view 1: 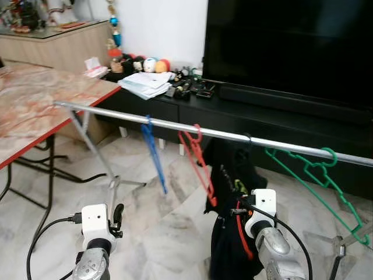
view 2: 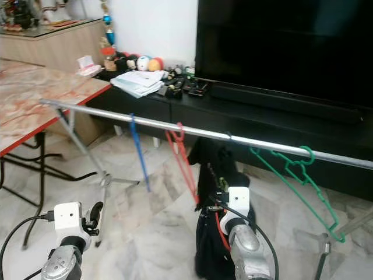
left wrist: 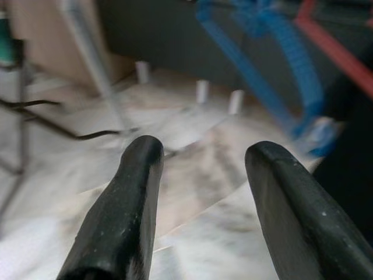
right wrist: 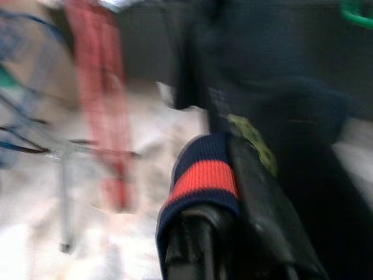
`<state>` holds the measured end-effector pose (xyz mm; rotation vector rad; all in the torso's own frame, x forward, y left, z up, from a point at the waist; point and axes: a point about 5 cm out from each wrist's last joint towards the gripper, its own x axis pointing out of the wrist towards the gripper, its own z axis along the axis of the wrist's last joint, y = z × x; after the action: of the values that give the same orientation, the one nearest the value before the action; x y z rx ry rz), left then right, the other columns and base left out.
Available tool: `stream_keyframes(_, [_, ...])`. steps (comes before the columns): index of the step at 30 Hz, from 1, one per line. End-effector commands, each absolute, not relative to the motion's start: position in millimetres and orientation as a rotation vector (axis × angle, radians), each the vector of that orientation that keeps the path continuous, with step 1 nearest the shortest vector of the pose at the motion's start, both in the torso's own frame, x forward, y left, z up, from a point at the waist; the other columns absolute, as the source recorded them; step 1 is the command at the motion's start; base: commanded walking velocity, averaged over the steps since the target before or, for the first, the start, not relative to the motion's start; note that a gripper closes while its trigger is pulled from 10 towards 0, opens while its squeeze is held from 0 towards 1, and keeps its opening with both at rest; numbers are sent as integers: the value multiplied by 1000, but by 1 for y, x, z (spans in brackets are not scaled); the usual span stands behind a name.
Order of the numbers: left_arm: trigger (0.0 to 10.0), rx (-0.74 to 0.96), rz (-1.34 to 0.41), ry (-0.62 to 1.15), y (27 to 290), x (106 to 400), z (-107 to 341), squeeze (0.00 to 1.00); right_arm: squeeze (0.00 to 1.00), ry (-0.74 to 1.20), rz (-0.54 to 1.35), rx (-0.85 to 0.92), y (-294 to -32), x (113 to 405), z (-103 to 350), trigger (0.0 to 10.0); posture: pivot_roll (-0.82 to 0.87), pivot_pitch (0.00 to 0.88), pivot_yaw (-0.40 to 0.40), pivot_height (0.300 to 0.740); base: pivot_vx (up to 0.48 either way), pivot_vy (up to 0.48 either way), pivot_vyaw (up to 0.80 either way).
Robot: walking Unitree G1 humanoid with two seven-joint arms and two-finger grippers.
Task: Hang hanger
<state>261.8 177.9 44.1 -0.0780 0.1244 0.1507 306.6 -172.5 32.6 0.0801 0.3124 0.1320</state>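
A silver rail (view 1: 175, 127) crosses the view at chest height. On it hang a blue hanger (view 1: 154, 154), a red hanger (view 1: 198, 157) and a green hanger (view 1: 317, 175). Between red and green, a dark garment (view 1: 230, 169) hangs from a black hook over the rail. My right gripper (view 1: 239, 207) is low in front of this garment and shut on its navy cuff with a red stripe (right wrist: 204, 178). My left gripper (view 1: 118, 219) is low at the left, below the blue hanger (left wrist: 280, 70). It is open, and between its fingers (left wrist: 125, 204) there is only floor.
A marble-topped table with a red edge (view 1: 35, 111) stands at the left. A black TV console (view 1: 262, 114) with papers (view 1: 145, 84) and small items runs behind the rail. The rack's legs (view 1: 113, 181) and a cable cross the marble floor.
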Motion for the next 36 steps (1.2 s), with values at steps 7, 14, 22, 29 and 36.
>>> stream_keyframes(7, [10000,-54,188,73,191,263,54,0,0,273,155,90,-165,313,40,10000,-35,0,24,740,376,0,0])
stream_keyframes(14, [10000,-41,167,31,189,264,60,0,0,283,158,85,-165,313,38,10000,-34,0,22,740,371,0,0])
stream_keyframes(22, [10000,-10,117,-39,181,266,77,0,0,290,154,70,-166,312,35,10000,-31,0,21,740,40,0,0])
stream_keyframes(29, [10000,39,-14,12,164,277,82,224,0,304,158,66,-167,310,31,10000,-27,0,20,740,0,0,0])
stream_keyframes(36, [10000,40,-74,109,155,293,82,1000,0,312,161,64,-168,310,29,10000,-27,0,19,740,0,0,0])
